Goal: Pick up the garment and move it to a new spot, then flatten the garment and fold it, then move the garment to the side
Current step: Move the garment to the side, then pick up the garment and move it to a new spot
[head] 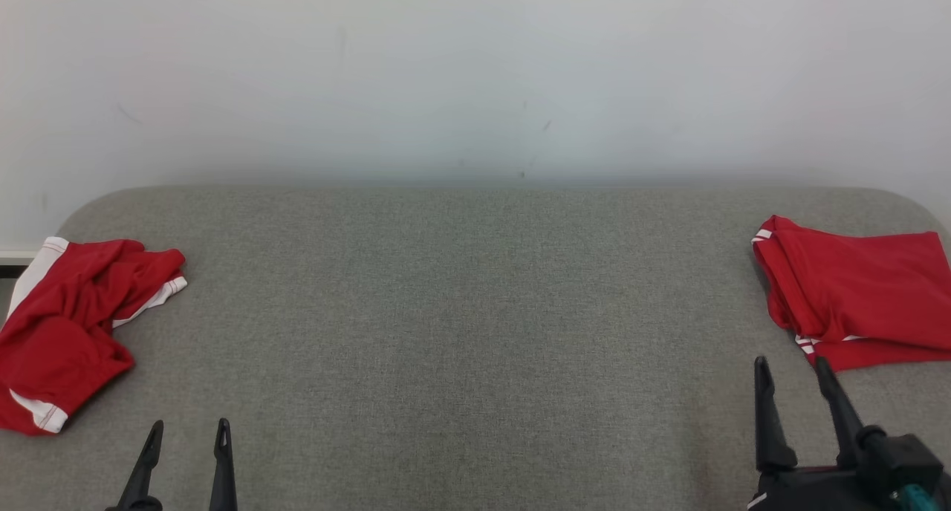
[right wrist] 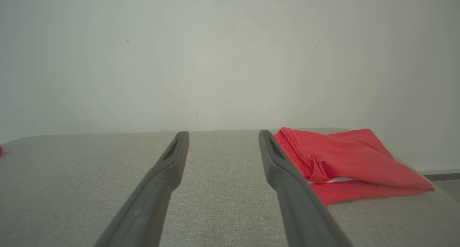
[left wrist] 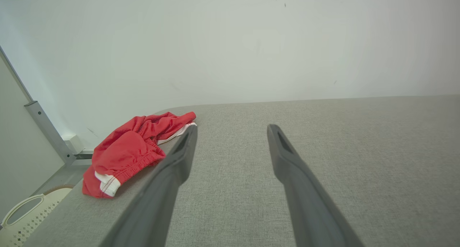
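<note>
Your stock: crumpled red garment (head: 70, 325), left edge of grey table (head: 475, 310); folded red garment (head: 854, 303), right edge. Left gripper (head: 189, 426), right gripper (head: 790, 364) near side, both jaws released, holding nothing.

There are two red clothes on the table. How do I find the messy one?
Look at the grey table, then go to its left edge, near the left gripper. The garment there is a crumpled red heap with white trim, while the other garment, at the right edge, lies folded flat.
</note>
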`<state>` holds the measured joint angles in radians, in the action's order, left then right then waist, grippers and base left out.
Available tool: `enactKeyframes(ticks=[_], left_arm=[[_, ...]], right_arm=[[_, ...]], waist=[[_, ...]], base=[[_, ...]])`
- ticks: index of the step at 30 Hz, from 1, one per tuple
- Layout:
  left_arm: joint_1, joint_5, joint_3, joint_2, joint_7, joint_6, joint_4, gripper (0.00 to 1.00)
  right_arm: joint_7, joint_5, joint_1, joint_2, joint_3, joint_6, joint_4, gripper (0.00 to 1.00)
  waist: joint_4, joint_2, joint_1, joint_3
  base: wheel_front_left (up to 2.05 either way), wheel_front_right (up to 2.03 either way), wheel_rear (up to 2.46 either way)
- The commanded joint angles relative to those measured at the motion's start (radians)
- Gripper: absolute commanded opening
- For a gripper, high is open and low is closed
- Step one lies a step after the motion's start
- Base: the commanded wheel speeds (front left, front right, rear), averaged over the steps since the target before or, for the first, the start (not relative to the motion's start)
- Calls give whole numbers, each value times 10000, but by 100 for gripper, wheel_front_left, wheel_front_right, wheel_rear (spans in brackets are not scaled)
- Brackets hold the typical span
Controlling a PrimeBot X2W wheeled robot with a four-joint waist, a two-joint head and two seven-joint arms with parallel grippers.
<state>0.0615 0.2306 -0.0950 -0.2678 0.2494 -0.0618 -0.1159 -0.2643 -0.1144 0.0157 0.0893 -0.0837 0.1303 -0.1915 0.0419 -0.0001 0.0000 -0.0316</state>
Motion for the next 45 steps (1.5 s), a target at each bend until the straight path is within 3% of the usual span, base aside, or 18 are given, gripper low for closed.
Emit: enactKeyframes(ticks=[1, 38, 45], left_arm=[[75, 39, 12, -57, 25, -79, 32, 100], [118, 130, -242, -361, -187, -276, 162, 100], [-1, 132, -359, -380, -209, -291, 153, 100]], right_arm=[[-2, -27, -224, -99, 34, 3, -35, 100], [-3, -202, -697, -397, 84, 3, -168, 100], [-3, -216, -788, -395, 7, 3, -183, 100]], waist=[[-2, 1, 0, -5], [40, 1, 0, -62], [342, 1, 0, -80]], base=[[0, 0, 0], [0, 0, 0], [0, 0, 0]])
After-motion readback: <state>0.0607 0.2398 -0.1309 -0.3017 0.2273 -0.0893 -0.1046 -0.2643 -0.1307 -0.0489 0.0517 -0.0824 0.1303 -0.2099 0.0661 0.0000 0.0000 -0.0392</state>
